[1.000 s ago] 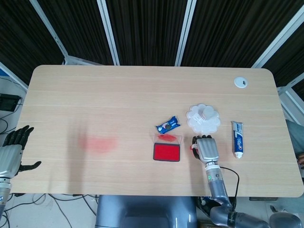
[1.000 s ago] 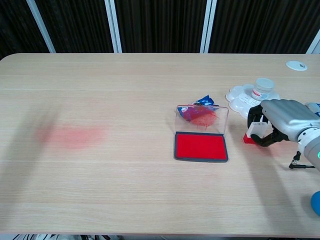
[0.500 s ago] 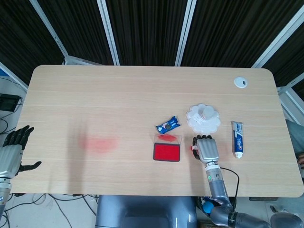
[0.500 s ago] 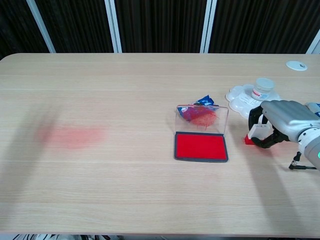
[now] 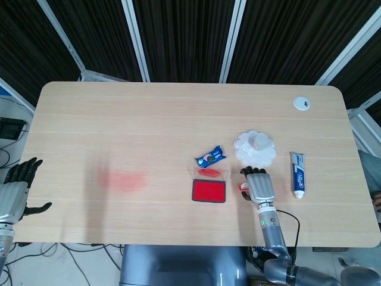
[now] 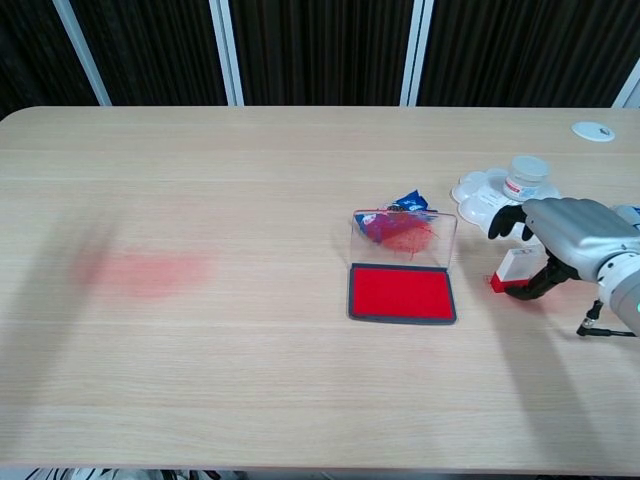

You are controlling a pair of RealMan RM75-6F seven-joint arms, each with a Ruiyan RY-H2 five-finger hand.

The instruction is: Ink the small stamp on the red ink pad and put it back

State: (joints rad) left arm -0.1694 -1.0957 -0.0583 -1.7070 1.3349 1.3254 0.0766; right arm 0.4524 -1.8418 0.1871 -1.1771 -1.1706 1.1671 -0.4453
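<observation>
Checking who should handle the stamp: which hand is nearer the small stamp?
Right. The right hand is around the small stamp; the left hand sits off the table's far left edge.

Both views are bright and evenly lit from above, and the pale desk (image 5: 178, 119) shows its grain without glare. Shadows are soft: a faint broad grey band falls across the left part of the desk in both views, and a small dim shadow lies under the right hand (image 6: 575, 235). Focus is sharp over most of each view, the dark slatted backdrop (image 5: 178, 36) stays almost black, and the chest view bends the desk's far edge slightly at the corners.
</observation>
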